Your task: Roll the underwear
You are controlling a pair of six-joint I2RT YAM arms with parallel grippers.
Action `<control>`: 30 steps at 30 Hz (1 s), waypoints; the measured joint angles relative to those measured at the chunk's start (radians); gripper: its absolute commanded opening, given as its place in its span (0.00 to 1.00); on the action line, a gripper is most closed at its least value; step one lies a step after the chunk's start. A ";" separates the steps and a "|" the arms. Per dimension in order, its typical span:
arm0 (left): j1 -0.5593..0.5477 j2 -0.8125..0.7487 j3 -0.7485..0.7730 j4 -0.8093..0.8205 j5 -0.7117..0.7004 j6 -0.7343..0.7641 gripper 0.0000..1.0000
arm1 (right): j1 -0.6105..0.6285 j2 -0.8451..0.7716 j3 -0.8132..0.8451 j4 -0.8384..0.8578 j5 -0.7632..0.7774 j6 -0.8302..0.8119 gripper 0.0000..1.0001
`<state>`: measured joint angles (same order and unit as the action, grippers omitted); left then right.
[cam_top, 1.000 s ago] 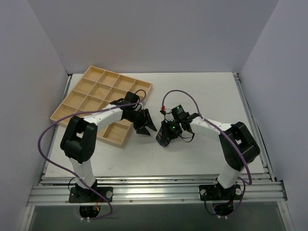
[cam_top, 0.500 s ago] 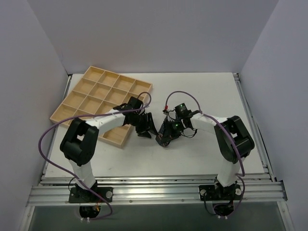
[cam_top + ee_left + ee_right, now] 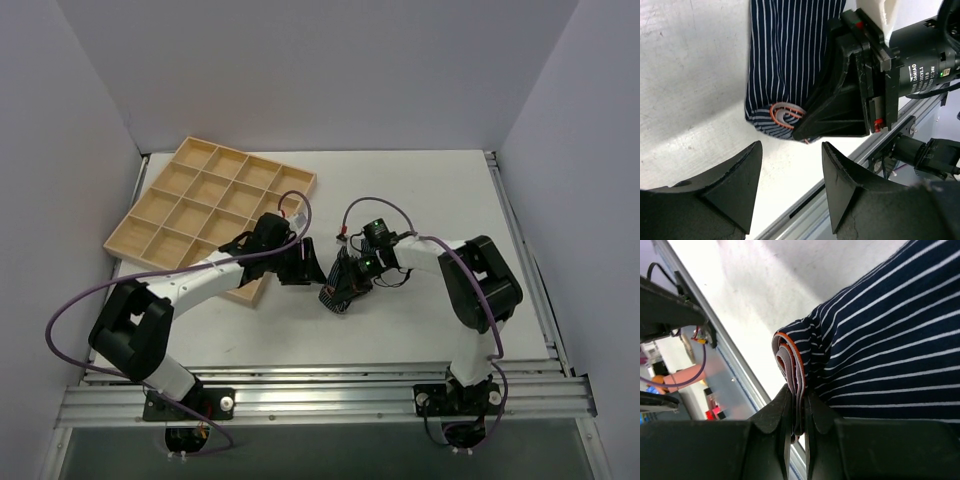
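Right wrist: mid-roll, right hand (image 3: 797, 412) clamped on rolled navy white-striped cloth underwear (image 3: 880, 330); left hand (image 3: 790, 160), spread beside it, likely must pin the roll.

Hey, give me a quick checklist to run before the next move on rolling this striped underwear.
1. Right gripper shut on the rolled waistband edge of the navy, white-striped cloth underwear: ok.
2. Left gripper open: ok.
3. Roll's end ahead of the left gripper's gap: ok.
4. Left gripper on the cloth: not ok, apart.
5. Roll tight along its whole length: cannot tell.
6. Underwear clear of the tan wooden compartment tray: ok.
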<state>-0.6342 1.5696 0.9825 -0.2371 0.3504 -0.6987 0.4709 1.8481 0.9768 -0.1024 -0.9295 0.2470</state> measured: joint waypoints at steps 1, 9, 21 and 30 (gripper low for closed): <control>0.000 -0.009 -0.014 0.023 0.001 0.006 0.59 | 0.002 0.000 -0.004 0.005 -0.010 0.006 0.00; 0.000 -0.024 -0.180 0.189 0.054 0.086 0.55 | 0.008 0.067 -0.006 0.004 -0.106 0.015 0.00; 0.000 0.040 -0.138 0.179 0.063 0.172 0.56 | 0.008 0.080 -0.043 0.088 -0.143 0.067 0.00; 0.011 0.053 -0.145 0.298 0.153 0.194 0.55 | 0.000 0.096 -0.049 0.101 -0.174 0.074 0.00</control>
<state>-0.6235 1.6222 0.8379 0.0605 0.5037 -0.5049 0.4706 1.9438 0.9276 -0.0017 -1.1038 0.3210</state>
